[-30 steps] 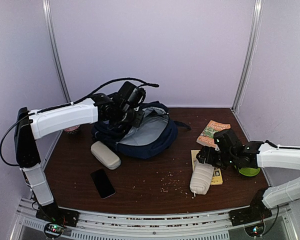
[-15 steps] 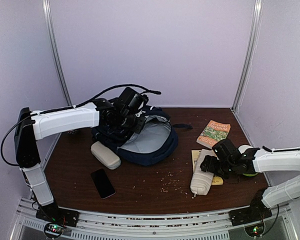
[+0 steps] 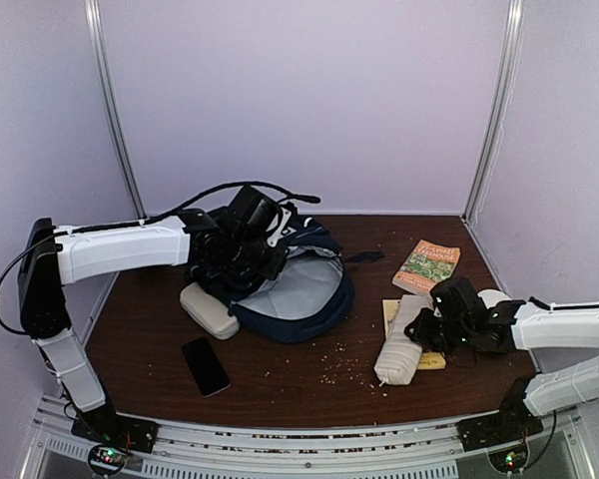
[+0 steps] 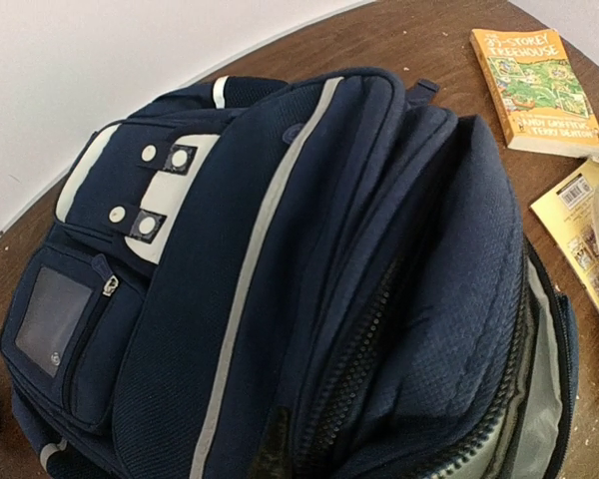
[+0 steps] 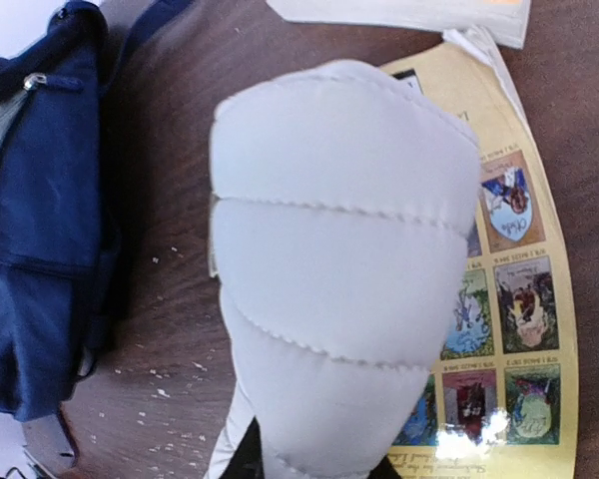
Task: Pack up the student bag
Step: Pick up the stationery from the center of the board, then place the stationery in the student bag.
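The student bag (image 3: 298,289), navy with thin white stripes, lies open at the back left of the table and fills the left wrist view (image 4: 280,259). My left gripper (image 3: 242,251) is shut on the fabric at its upper edge. One dark fingertip (image 4: 270,449) shows pressed into the cloth beside the zipper. My right gripper (image 3: 426,330) is shut on the end of a white quilted pouch (image 3: 398,351), which fills the right wrist view (image 5: 344,289). Its two dark fingertips clamp the pouch's near end (image 5: 314,469). The bag's side (image 5: 30,230) is to the left of the pouch.
A beige case (image 3: 210,310) lies against the bag's left side, with a black phone (image 3: 205,365) in front of it. A paperback (image 3: 426,265) lies at the back right. A yellow booklet (image 5: 499,299) sits under the pouch. Crumbs (image 3: 344,361) dot the wood.
My right gripper came down and shut on the white pouch, whose far end shifted a little left. My left arm drew the bag's edge leftward and forward.
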### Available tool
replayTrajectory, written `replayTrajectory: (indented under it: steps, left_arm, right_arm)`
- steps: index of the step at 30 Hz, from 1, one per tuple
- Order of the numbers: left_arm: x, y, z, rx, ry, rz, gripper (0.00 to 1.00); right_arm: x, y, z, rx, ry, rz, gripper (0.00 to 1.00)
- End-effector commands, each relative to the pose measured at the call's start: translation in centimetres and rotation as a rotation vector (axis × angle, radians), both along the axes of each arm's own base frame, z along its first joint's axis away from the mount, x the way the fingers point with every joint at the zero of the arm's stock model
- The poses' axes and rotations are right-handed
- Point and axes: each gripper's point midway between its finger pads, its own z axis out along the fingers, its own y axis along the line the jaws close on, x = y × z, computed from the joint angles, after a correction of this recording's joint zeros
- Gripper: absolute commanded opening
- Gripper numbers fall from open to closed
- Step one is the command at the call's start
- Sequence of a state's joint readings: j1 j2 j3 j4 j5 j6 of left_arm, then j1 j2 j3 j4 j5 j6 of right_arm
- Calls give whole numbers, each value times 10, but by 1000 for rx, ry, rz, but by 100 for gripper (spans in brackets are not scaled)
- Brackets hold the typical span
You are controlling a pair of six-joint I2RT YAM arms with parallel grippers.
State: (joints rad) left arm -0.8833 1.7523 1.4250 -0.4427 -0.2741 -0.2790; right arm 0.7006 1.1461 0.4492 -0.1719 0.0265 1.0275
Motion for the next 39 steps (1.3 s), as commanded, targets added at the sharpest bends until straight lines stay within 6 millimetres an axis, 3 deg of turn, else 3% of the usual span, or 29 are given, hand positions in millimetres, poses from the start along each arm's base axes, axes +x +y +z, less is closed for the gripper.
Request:
replayTrajectory:
  steps: [1, 2, 8, 13, 16, 21, 29, 39]
  left_arm:
    - [3, -10, 50, -131, -105, -22, 0]
    - [3, -10, 52, -131, -109, -21, 0]
    - [-6, -18, 76, -174, -166, -59, 0]
    - [-12, -30, 90, -202, -194, -88, 0]
    - [-16, -35, 97, -220, -196, -96, 0]
    - [-22, -38, 113, -250, -214, -97, 0]
    - [-23, -38, 139, -336, -220, -56, 0]
    - [-2, -38, 140, -290, -208, 67, 0]
  right_arm:
    - [4, 8, 41, 86, -96, 25, 9]
    - [5, 13, 54, 110, -129, 44, 1]
    - [10, 53, 159, 332, -369, 175, 0]
    - [21, 97, 200, 532, -399, 259, 0]
    - [30, 122, 200, 600, -362, 292, 0]
    - [34, 162, 184, 611, -276, 366, 0]
    - [27, 200, 154, 619, -166, 419, 0]
    - [-11, 203, 158, 598, -167, 523, 0]
